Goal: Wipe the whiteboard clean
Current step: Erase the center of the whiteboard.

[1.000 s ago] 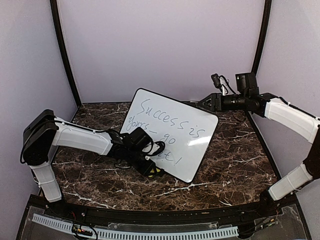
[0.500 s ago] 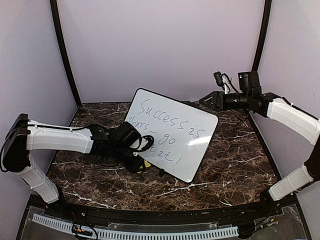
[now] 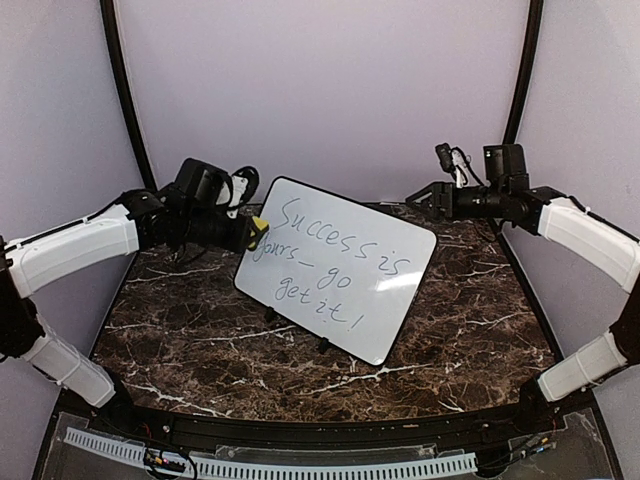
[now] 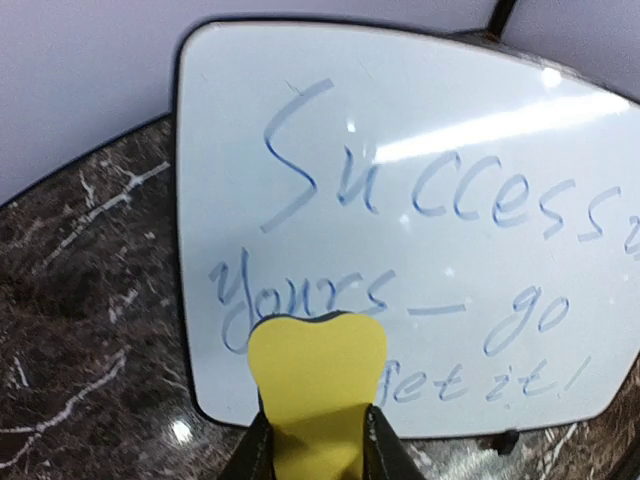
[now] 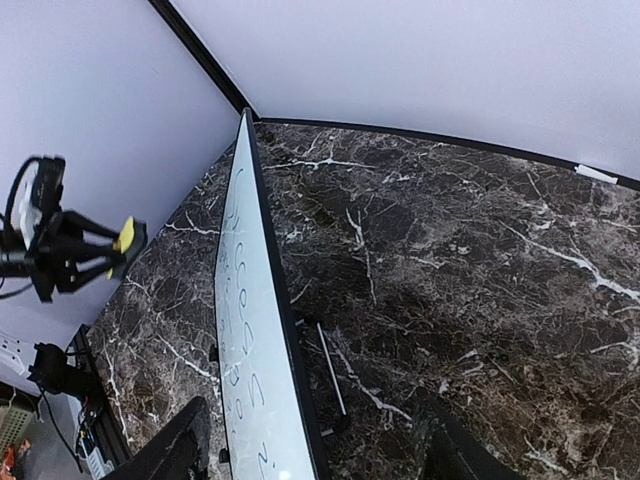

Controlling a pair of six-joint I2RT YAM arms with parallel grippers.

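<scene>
The whiteboard (image 3: pixel 335 270) stands mid-tabletop (image 3: pixel 470 330) on small black feet. It leans back, its long axis slanting from far left to near right, and its glossy face carries blue handwriting. The tabletop is dark, white-veined marble. The left pincer (image 4: pixel 318 455) clamps a yellow eraser (image 4: pixel 316 370) just beside the board's left edge. The right pincer (image 3: pixel 418 195) gapes empty near its far corner.

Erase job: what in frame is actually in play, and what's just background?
In play: whiteboard with blue writing; yellow eraser, clamped in left gripper; right gripper, open, holding nothing.
Background: marble table; black frame poles; purple walls.
</scene>
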